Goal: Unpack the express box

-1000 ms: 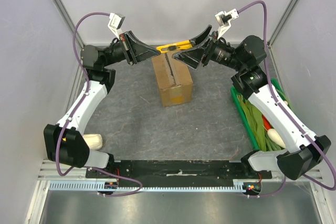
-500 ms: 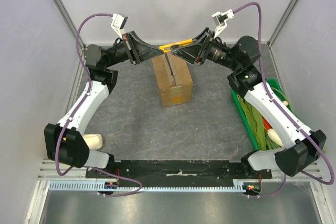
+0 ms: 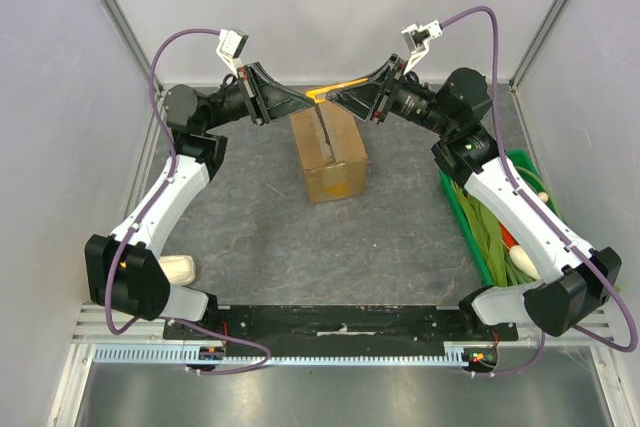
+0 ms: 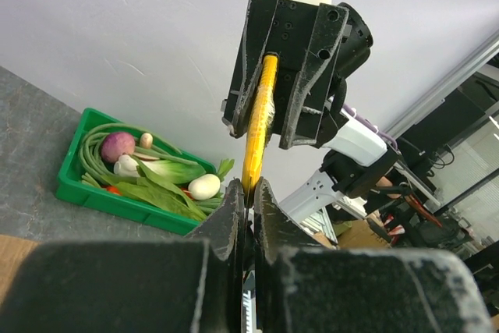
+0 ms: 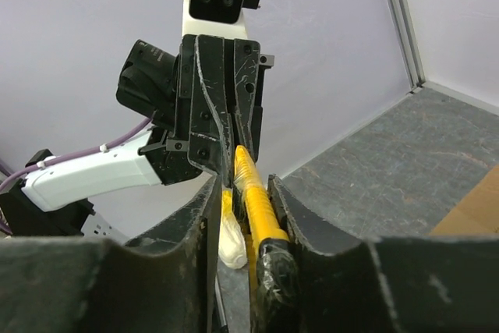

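The express box (image 3: 328,155), a brown carton, stands shut on the grey mat in the middle of the top view. Above its far end a yellow utility knife (image 3: 335,90) hangs level between both arms. My left gripper (image 3: 305,99) is shut on the knife's thin blade end (image 4: 248,216). My right gripper (image 5: 244,185) has its jaws narrowed around the yellow handle (image 5: 257,208). One finger (image 5: 284,208) touches the handle, and a small gap shows at the other.
A green crate (image 3: 462,217) of vegetables sits at the right edge of the mat, under my right arm. A white radish (image 3: 177,269) lies by my left arm's base. Grey walls close in the back and both sides.
My right gripper has come in from the right and narrowed its jaws around the knife handle. The left gripper, holding the knife, has hardly moved.
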`<state>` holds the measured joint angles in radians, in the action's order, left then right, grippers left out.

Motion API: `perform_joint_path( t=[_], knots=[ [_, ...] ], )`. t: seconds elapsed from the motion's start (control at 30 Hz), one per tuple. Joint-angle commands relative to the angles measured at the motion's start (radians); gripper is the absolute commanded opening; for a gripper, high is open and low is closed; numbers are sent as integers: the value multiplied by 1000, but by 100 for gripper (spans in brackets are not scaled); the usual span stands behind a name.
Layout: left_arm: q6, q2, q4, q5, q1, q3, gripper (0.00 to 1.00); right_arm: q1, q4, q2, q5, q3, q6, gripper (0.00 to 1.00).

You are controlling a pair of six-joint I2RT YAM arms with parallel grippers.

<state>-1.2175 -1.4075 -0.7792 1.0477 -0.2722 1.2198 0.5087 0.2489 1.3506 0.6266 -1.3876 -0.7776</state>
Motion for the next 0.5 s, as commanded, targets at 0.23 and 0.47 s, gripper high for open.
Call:
perform_joint_path(
  t=[0.23, 0.47],
  knots=[
    [47, -1, 8, -3, -5, 1, 2, 5, -3, -15, -22, -27, 20, 1],
    [84, 15, 25, 9, 11, -26, 51, 5, -95, -24, -90, -37, 81, 0]
  ],
)
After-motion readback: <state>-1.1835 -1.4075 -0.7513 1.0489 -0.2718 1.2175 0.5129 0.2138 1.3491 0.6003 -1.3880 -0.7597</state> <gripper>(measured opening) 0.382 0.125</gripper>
